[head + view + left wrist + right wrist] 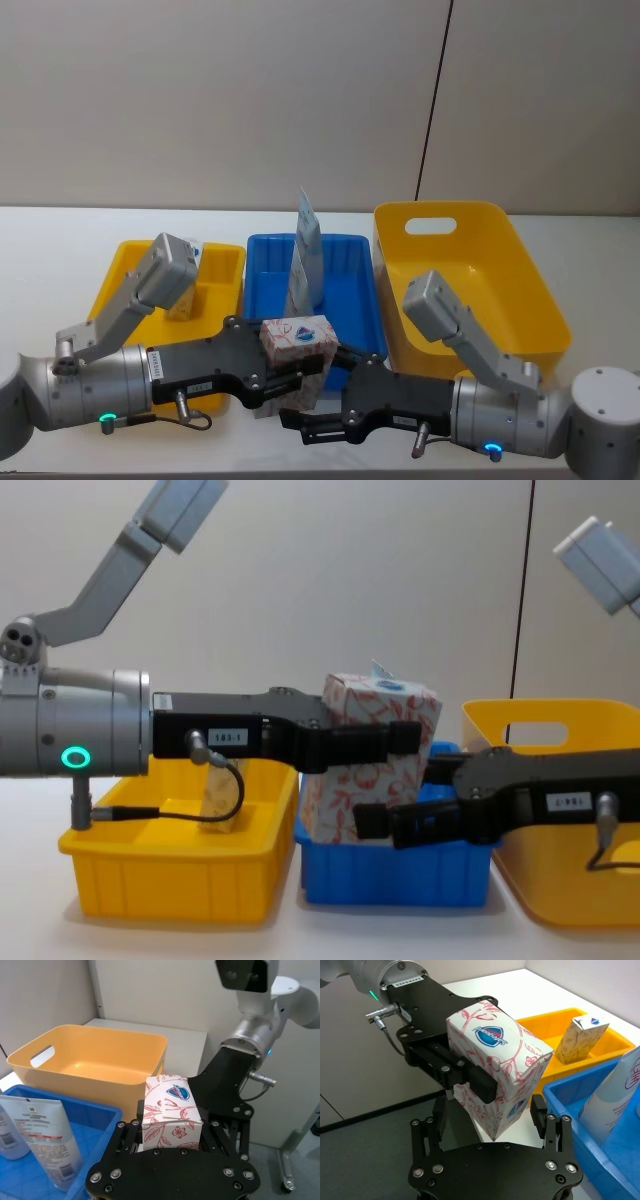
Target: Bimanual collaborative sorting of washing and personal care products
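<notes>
A white carton (297, 338) with red leaf print and a blue mark hangs over the table's front edge, before the blue bin. My left gripper (285, 378) is shut on it, and its black fingers (481, 1084) press the carton's sides (495, 1060). My right gripper (492, 1120) is open, its two fingers standing on either side of the carton's lower end without pressing it. In the blue bin (352, 290) a pale-blue tube (304, 272) stands upright with a pale-blue pouch (309, 222) behind it. A small beige-yellow packet (186, 300) stands in the left yellow bin (125, 275).
A large yellow bin (505, 285) with a handle slot sits at the right, nothing inside it. The three bins stand side by side across the white table (60, 250). Both arms meet in front of the blue bin.
</notes>
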You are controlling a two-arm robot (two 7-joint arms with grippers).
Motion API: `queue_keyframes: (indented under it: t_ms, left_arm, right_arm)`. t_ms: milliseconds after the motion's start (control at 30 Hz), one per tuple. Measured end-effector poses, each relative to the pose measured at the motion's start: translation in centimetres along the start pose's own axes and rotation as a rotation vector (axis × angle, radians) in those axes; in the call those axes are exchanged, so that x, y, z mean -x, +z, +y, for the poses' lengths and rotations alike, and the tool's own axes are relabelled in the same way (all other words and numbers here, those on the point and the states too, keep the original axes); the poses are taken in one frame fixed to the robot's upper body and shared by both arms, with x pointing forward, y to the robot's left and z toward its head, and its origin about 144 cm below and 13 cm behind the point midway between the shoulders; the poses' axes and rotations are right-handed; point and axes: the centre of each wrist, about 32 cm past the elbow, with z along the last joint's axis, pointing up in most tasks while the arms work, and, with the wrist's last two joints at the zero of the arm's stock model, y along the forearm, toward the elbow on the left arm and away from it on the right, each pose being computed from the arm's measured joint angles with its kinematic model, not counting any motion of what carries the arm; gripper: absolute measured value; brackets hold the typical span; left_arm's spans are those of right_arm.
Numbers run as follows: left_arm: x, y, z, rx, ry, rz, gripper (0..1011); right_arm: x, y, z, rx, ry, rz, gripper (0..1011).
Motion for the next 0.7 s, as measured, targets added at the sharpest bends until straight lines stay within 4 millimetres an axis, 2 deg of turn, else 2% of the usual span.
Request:
queue_keyframes:
  t_ms: [600, 700]
  left_arm:
    - [-0.8, -0.3, -0.5, 0.062, -0.095, 0.028, 412]
    - [-1.0, -0.3, -0.7, 0.072, -0.110, 0.033, 412]
  right_arm:
    - [0.1, -0.2, 0.9, -0.015, -0.016, -0.004, 1000]
    - [0.1, -0.2, 0.9, -0.016, -0.019, -0.004, 960]
